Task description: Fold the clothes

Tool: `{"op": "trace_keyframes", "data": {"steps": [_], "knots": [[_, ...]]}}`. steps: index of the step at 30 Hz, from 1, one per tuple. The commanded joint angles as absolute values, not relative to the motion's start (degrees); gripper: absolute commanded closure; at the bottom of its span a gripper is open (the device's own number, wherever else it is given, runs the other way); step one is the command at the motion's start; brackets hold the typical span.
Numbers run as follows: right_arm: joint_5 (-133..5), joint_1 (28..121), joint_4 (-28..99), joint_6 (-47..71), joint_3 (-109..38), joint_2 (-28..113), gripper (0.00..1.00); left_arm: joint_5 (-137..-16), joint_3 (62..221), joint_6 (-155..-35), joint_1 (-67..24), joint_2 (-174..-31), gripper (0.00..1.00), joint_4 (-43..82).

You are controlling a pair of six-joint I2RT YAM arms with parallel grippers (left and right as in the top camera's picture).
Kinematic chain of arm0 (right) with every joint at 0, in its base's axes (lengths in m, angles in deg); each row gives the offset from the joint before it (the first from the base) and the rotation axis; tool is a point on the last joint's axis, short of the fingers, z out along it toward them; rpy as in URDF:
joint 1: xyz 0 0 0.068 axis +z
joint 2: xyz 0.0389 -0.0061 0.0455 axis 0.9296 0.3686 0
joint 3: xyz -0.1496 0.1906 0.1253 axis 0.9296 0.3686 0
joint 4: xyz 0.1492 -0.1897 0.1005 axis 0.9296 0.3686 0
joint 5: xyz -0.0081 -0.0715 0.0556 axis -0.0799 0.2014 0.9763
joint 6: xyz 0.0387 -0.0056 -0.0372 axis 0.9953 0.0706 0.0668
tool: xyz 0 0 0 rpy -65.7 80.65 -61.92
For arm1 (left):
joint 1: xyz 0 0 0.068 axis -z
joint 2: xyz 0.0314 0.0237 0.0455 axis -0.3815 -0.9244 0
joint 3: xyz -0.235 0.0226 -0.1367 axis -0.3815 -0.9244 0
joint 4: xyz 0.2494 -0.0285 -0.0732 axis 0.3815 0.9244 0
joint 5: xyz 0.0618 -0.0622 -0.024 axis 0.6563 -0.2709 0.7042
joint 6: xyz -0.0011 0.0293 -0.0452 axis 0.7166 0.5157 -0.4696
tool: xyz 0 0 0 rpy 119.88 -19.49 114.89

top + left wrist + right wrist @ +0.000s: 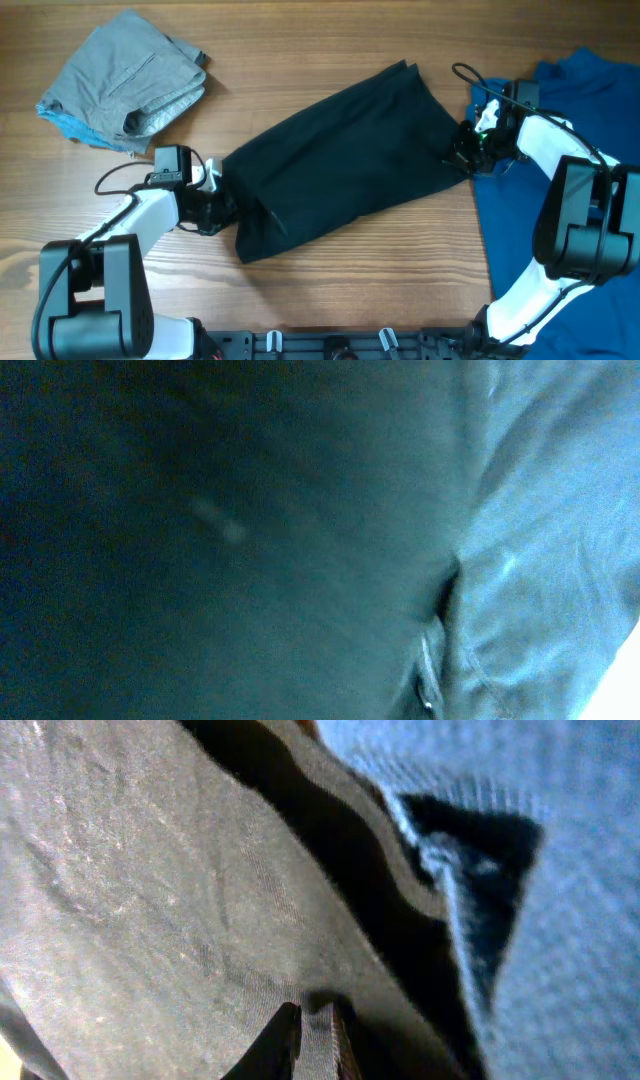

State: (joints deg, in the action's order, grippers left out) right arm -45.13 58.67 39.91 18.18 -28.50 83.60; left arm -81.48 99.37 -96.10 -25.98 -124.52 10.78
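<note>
Now, grey clothes (125, 72): they are lying in a soft, lumpy heap at the far left of the tabletop (330, 290), near the back edge. A bit of light blue cloth is peeking out under the heap's left side. They are sitting close to the left hand and well apart from the right arm.

Left hand (220, 200): it is resting right at the lower left end of the black clothes (340, 150). In the left wrist view dark cloth (200, 540) is filling almost the whole picture and is hiding the fingers. So I cannot tell if this hand is open or closed, or if it is holding anything.

Black clothes: they are lying in the middle of the tabletop, stretched in a long slanted shape. The low end is pointing to the left arm and the high end is pointing to the right arm. The cloth is looking mostly flat, with a few soft wrinkles.

Right hand (465, 150): it is sitting at the right end of the black clothes. In the right wrist view the hand (312, 1038) is slightly open, and it is not pinching the dark cloth (150, 900) between its fingers.

Blue clothes (575, 150): they are lying spread out at the far right, under the right arm. Their left edge (580, 920) is lying just beside the end of the black clothes.
</note>
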Motion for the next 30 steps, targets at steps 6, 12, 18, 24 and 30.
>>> {"op": "trace_keyframes", "data": {"steps": [6,12,18,24,30], "knots": [[-41.6,58.8,41.7,13.2,-27.6,61.6,0.88,-60.0,138.9,-86.0,-41.3,-123.8,0.96,60.5],[-41.4,62.8,40.5,13.1,-27.6,60.4,0.89,-60.1,153.1,-85.1,-31.4,-124.2,0.96,61.5],[-42.0,63.7,39.7,13.3,-27.6,60.4,0.89,-59.6,152.9,-92.6,-14.1,-130.1,0.96,51.0],[-42.0,63.7,39.9,13.3,-27.6,60.4,0.88,-59.6,152.9,-96.6,-0.3,-140.6,0.96,43.2],[-41.9,63.7,40.1,13.1,-27.6,60.4,0.62,-59.5,154.9,-96.6,3.7,-143.5,0.03,44.5]]}}
